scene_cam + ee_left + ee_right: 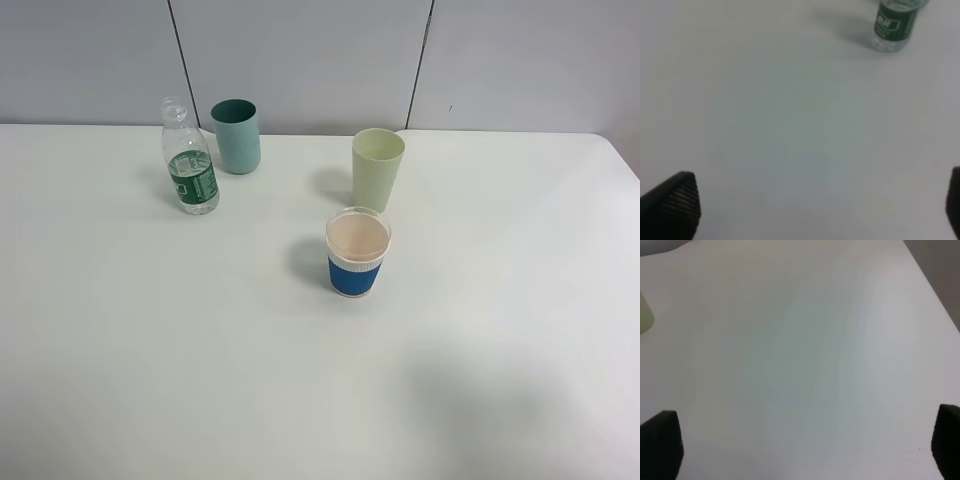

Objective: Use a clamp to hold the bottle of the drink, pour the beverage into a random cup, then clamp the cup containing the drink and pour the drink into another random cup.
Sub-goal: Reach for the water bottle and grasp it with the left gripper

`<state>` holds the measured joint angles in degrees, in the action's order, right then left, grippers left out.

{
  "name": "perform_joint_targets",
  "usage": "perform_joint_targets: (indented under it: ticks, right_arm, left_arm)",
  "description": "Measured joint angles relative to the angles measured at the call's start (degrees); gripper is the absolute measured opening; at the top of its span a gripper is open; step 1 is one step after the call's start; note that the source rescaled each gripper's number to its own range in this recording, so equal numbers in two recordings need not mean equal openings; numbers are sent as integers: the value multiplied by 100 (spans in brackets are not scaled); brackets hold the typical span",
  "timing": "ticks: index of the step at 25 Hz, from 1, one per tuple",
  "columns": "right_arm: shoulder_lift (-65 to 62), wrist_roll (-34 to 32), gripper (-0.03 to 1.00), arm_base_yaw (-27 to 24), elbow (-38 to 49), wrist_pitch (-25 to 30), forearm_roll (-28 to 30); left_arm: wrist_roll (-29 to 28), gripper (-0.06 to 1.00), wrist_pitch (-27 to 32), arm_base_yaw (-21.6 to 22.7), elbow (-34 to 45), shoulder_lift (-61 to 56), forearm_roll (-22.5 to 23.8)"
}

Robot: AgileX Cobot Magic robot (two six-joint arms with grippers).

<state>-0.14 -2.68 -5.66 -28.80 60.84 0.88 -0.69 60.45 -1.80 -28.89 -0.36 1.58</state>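
Left claw (815,202): jaws spread wide with nothing between them. It hangs over bare counter (150,350) and is out of the high camera's sight.
Right claw (805,442): also wide apart and empty, over the counter's right side, with the edge of the pale green tumbler (644,315) just in its wrist view.
Bottle (190,160): upright at the far left of the counter, near the teal tumbler (237,136) but apart from it. From the left wrist it stands ahead and off to one side (892,25), well apart from the claw.
Blue-sleeved cup (357,255): upright near the middle, in front of the pale green tumbler (378,168) and close to it without touching.
Beverage: too clear to judge its level in the bottle. I cannot tell whether the cup holds any.
Step in hand: probably the left claw's reach for the bottle — no grasp has begun.
Doing it well: line the open jaws up with the bottle first. Come in level at the green label band, where the wall is straight. Approach from the side away from the teal tumbler so the outer finger clears it. Clamp gently — thin plastic will likely buckle — and lift straight up before carrying it over the blue-sleeved cup.
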Motion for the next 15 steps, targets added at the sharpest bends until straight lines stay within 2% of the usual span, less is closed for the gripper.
perform_joint_targets:
  ticks: [15]
  right_arm:
    - [0, 0, 100, 0, 0, 0, 0]
  left_arm:
    - [0, 100, 0, 0, 0, 0, 0]
